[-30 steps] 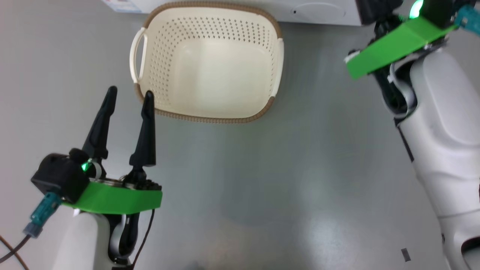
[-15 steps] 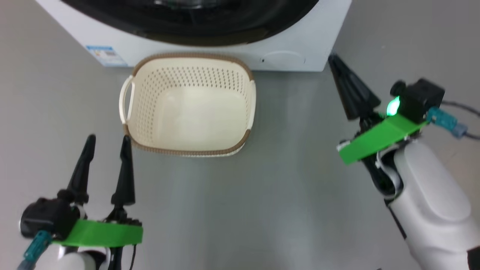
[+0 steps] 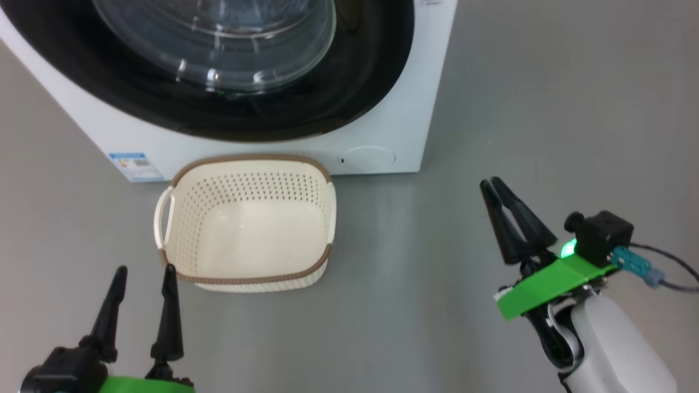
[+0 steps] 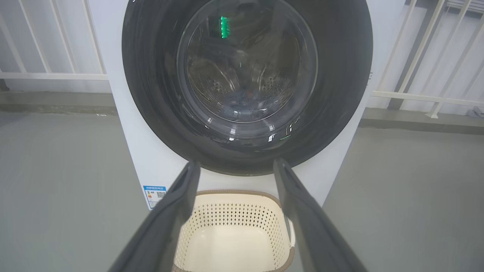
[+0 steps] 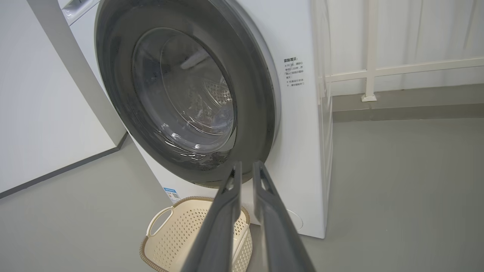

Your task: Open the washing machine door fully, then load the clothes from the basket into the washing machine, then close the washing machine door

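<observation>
The washing machine (image 3: 382, 136) stands white and square on the grey floor (image 3: 437, 305), its front facing the robot. The washing machine door (image 3: 371, 71), a glossy black ring around a bulging glass bowl, lies closed flat against the machine's front. The basket (image 3: 246, 159) sits on the floor just before the machine, directly below the door and close to the machine's base without clear contact; its perforated walls and bottom are in plain sight. The clothes (image 4: 242, 104) are inside the machine's drum, seen as a dim patch of blue low behind the glass (detail of print cannot be made out). The left gripper (image 3: 145, 269) hovers before the machine on the near side of the basket, fingers spread wide, holding nothing. The right gripper (image 3: 490, 183) hovers off the machine's right front corner, well apart from the basket, fingers drawn close with only a narrow slit between them, holding nothing. A small blue label (image 3: 135, 166) marks the machine's lower left front; a round cap (image 3: 368, 158) sits at its lower right.
</observation>
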### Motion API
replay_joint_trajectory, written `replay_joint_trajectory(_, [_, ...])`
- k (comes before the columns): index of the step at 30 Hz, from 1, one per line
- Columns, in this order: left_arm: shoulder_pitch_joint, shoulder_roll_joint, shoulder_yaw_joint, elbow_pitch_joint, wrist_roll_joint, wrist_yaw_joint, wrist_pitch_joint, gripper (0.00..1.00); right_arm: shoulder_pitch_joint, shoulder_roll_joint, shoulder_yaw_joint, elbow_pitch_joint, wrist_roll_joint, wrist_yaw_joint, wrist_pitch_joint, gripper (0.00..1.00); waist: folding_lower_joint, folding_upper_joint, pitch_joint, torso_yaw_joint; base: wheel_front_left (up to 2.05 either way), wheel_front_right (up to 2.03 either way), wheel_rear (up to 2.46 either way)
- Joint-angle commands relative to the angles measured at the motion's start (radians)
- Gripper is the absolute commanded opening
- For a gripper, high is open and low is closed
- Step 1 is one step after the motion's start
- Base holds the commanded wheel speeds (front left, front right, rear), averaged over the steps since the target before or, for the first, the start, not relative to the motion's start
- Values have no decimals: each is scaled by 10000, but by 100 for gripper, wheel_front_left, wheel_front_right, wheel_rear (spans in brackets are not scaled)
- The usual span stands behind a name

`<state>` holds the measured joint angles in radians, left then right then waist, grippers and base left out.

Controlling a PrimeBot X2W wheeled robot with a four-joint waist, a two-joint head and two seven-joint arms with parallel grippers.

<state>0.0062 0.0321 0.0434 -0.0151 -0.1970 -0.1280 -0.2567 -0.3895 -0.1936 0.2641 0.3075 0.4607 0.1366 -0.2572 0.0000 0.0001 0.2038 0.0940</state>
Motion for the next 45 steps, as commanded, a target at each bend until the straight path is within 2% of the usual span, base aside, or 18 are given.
replay_joint_trajectory(1, [-1,181,369,-268,108,-6,-51,100,221,100,65,-304,-127,-59,-46,100,0,-1,-514,-412,0,0,0])
replay_joint_trajectory(7, [420,181,539,-327,141,81,-51,100,1217,303,-633,-748,-602,-59,-46,100,0,-1,-897,-595,0,0,0])
replay_joint_trajectory(18, [1046,181,794,-373,421,354,-51,100,2633,324,-1208,-1378,-1230,-59,-46,100,0,-1,-1388,-843,0,0,0])
replay_joint_trajectory(26, [1788,181,1055,-558,460,711,-51,100,3551,549,-1431,-1483,-1664,-59,-46,100,0,-1,-1856,-937,0,0,0])
replay_joint_trajectory(36, [2489,181,1127,-803,423,947,-51,100,4047,881,-1951,-1639,-1944,-59,-46,100,0,-1,-2121,-906,0,0,0])
replay_joint_trajectory(45, [2700,181,1092,-775,300,1099,-51,100,4112,932,-2126,-1663,-2029,-59,-46,100,0,-1,-2221,-864,0,0,0])
